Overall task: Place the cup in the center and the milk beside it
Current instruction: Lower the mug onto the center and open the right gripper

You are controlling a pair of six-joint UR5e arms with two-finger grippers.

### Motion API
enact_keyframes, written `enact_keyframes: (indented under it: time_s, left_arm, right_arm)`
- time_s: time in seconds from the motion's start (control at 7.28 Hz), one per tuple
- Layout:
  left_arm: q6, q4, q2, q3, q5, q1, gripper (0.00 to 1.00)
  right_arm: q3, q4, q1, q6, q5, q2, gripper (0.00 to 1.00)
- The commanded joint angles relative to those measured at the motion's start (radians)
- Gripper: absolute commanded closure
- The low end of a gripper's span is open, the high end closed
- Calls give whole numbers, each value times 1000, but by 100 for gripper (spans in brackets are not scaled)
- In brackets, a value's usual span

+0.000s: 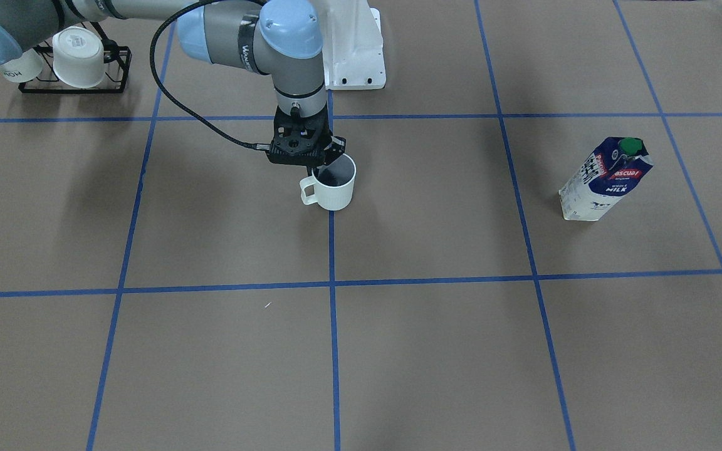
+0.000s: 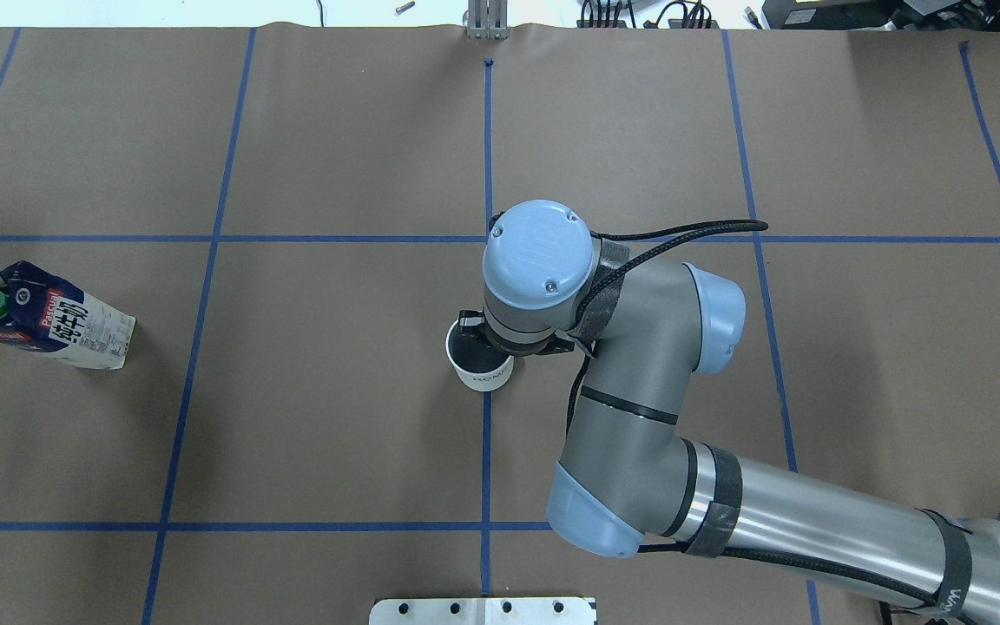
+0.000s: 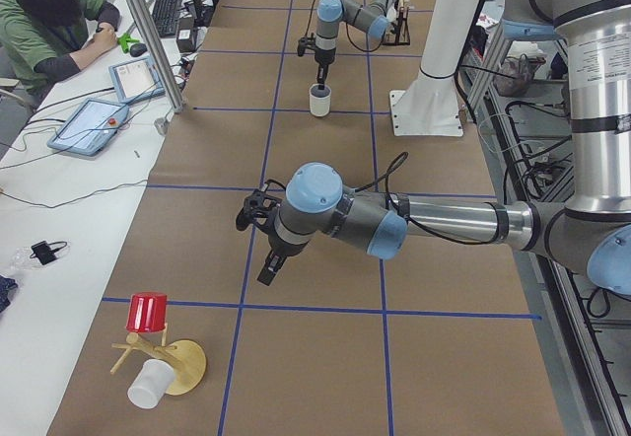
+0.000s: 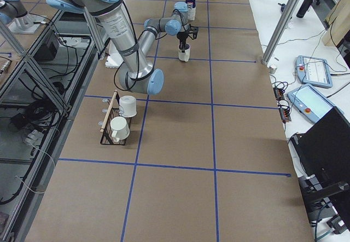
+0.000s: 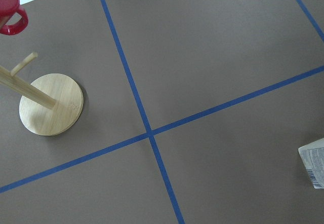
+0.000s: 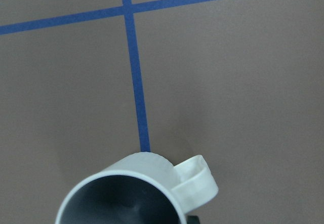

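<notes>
The right gripper (image 1: 320, 169), pinching the white ribbed mug (image 1: 336, 191) by its rim, should release it gently on the blue tape line (image 1: 332, 250).

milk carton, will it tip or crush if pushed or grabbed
The milk carton stands tall on a narrow base, so a high push would probably topple it. Its paperboard walls may dent under a hard squeeze.

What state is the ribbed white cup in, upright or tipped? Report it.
Upright. The cup stands base-down on the blue tape line, its mouth facing up and dark inside open to the overhead camera, handle out sideways.
</notes>
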Motion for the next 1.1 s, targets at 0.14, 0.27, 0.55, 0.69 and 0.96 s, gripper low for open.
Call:
enact_keyframes:
  time_s: [0.14, 0.27, 0.55, 0.69, 0.96]
  left_arm:
    - [0, 0, 0, 1, -2, 0, 1]
    - [3, 0, 0, 1, -3, 0, 1]
    - [2, -3, 0, -21, -6, 0, 1]
    - [0, -35, 1, -37, -11, 0, 1]
    - [-17, -34, -31, -73, -37, 29, 1]
  right_arm:
    - [24, -1, 10, -5, -46, 26, 0]
    - [31, -4, 59, -17, -28, 45, 0]
    - [28, -4, 223, -189, 92, 30, 0]
    - [28, -3, 322, -330, 163, -11, 0]
    - [27, 0, 520, -642, 289, -135, 0]
